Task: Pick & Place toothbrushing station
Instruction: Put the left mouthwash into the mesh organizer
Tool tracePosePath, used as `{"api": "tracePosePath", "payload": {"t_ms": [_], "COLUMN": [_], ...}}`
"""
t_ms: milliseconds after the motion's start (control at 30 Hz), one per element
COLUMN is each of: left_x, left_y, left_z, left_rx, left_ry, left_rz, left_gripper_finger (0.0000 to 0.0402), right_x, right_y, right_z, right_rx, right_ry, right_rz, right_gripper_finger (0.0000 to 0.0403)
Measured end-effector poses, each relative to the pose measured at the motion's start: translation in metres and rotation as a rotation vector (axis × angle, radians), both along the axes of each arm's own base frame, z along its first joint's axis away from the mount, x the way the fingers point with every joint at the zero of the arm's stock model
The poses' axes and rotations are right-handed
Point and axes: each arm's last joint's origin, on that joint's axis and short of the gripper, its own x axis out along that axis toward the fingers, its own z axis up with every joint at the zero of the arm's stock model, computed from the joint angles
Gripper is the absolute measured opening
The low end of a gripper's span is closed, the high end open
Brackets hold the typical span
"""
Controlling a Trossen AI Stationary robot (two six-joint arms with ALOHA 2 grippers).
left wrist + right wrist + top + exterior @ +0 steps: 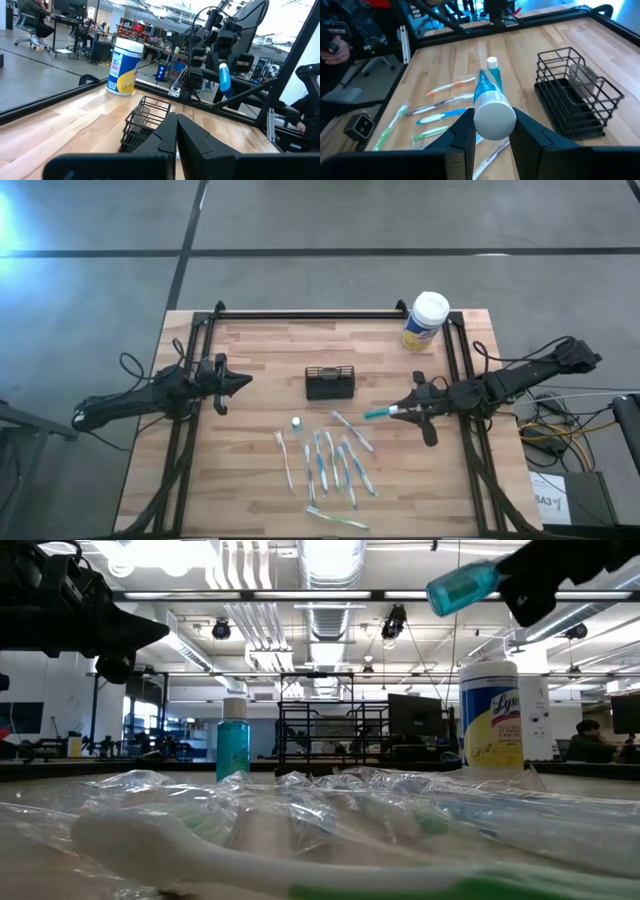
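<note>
The toothbrushing station, a small black wire caddy (pixel 330 382) (pixel 575 97), stands on its base at the table's middle. My right gripper (pixel 402 411) (pixel 492 120) hangs to the right of it, above the table, shut on a small blue bottle with a white end (pixel 380 413) (pixel 462 587). My left gripper (pixel 240 383) (pixel 176 132) waits shut and level at the caddy's left, touching nothing. A small teal bottle (pixel 296 423) (pixel 492 67) stands upright near the wrapped toothbrushes (pixel 330 465). My right gripper pinches the blue bottle at its white end (pixel 494 117) between the two fingers (pixel 462 130). The bottle lies along the fingers, its blue body (pixel 482 89) sticking out past their tips toward the table's left. It is lifted clear of the table, tilted slightly down.
A yellow canister with a white lid (pixel 425 322) (pixel 124 66) stands at the far right. Several toothbrushes in clear wrappers (pixel 440 107) lie spread over the near middle of the wooden table (pixel 260 350). Black rails (pixel 300 313) frame the table's far and side edges.
</note>
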Motion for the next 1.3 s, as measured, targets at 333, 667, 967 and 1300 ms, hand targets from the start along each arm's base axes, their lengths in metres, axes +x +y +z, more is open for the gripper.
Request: {"api": "tracePosePath", "payload": {"t_ms": [333,667,967,1300], "left_x": [0.0,0.0,0.0,0.0], "left_y": [0.0,0.0,0.0,0.0], "left_z": [0.0,-0.001,-0.001,-0.001], "left_rx": [0.0,-0.004,-0.005,-0.005], "left_ry": [0.001,0.005,0.007,0.007], "left_rz": [0.0,-0.001,-0.001,-0.001], "left_gripper_finger": [0.0012,0.0012,0.0012,0.0012], "right_x": [-0.01,0.002,0.055,0.136], "right_y": [-0.005,-0.019,-0.037,-0.054], "right_z": [-0.025,0.001,0.062,0.101], "right_rx": [0.023,-0.006,-0.143,-0.192], "right_ry": [-0.057,-0.007,0.354,0.58], "right_rz": [-0.012,-0.108,-0.197,-0.133], "right_gripper_finger": [0.0087,0.0087,0.0087,0.0088]}}
